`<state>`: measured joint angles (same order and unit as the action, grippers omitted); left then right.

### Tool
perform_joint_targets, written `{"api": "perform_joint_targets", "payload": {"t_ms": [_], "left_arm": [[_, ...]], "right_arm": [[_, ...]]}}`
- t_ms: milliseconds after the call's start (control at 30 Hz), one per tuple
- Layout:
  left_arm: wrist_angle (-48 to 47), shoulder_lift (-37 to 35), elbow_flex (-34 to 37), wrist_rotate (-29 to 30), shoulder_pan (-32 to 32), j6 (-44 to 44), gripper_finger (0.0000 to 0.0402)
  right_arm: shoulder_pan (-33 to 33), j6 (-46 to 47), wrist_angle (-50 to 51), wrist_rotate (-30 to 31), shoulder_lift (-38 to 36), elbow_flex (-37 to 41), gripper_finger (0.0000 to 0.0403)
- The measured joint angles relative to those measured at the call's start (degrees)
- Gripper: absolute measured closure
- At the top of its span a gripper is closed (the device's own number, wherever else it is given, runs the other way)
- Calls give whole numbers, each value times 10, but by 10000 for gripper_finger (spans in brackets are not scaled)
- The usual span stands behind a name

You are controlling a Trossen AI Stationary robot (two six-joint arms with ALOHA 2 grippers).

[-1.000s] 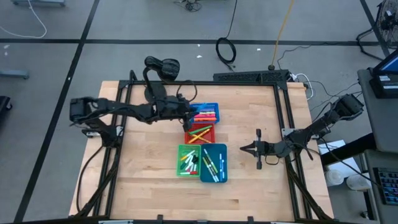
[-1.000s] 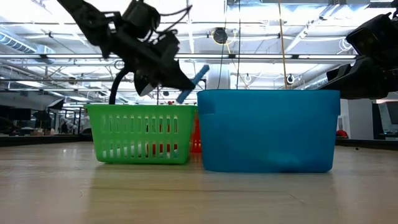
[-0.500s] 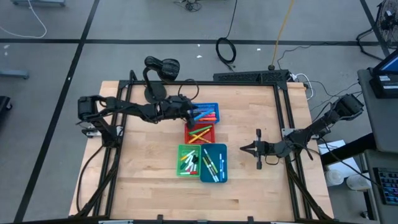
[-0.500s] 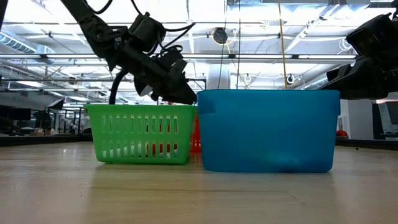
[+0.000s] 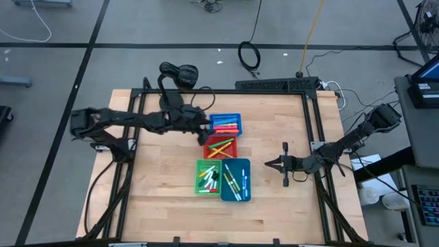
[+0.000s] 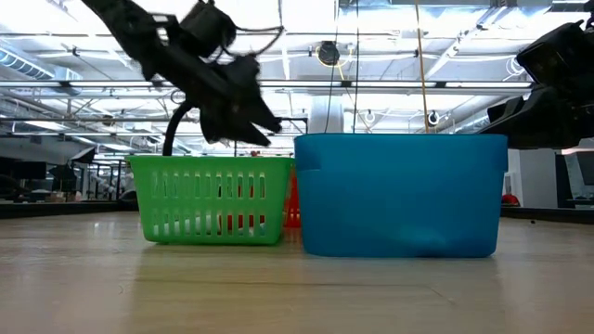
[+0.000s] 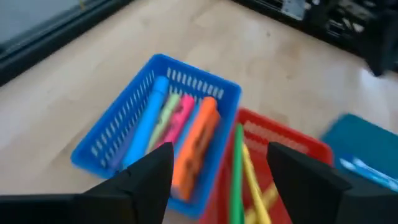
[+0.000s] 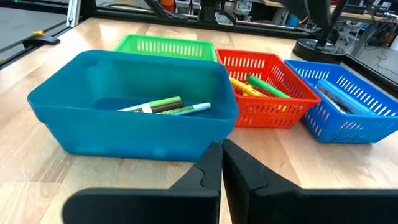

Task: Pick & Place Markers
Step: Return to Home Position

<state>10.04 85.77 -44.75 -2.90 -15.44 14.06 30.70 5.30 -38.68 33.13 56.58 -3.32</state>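
My left gripper [image 7: 221, 150] is open and empty at the far blue bin's [image 7: 199, 73] left edge, markers [image 7: 196, 134] lying inside, so I'd lift clear of the rim before swinging home; right gripper [image 8: 221, 163] closed, parked right.

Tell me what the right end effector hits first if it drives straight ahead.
Probably the near wall of the teal bin, directly ahead of the right end effector; its height against the rim is unclear.
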Motion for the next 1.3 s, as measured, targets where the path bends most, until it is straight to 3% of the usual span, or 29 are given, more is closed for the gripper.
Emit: {"api": "perform_joint_targets", "payload": {"t_ms": [367,533,633,733,1000,1133,1300], "left_arm": [[-432,-267,0,-13,-1,-10,140],[-511,-344,4,4,6,19,146],[-476,-379,22,24,17,19,142],[-373,-417,68,40,29,-8,136],[-119,-500,264,40,47,-26,134],[-45,-532,342,28,47,8,142],[7,-571,388,4,59,-7,148]], "right_arm": [[0,-1,0,0,0,0,403],[0,0,0,0,0,0,403],[0,0,0,0,0,0,403],[0,0,0,-1,0,0,403],[0,0,16,-1,0,0,403],[0,0,21,0,0,0,403],[0,3,19,2,0,0,403]]}}
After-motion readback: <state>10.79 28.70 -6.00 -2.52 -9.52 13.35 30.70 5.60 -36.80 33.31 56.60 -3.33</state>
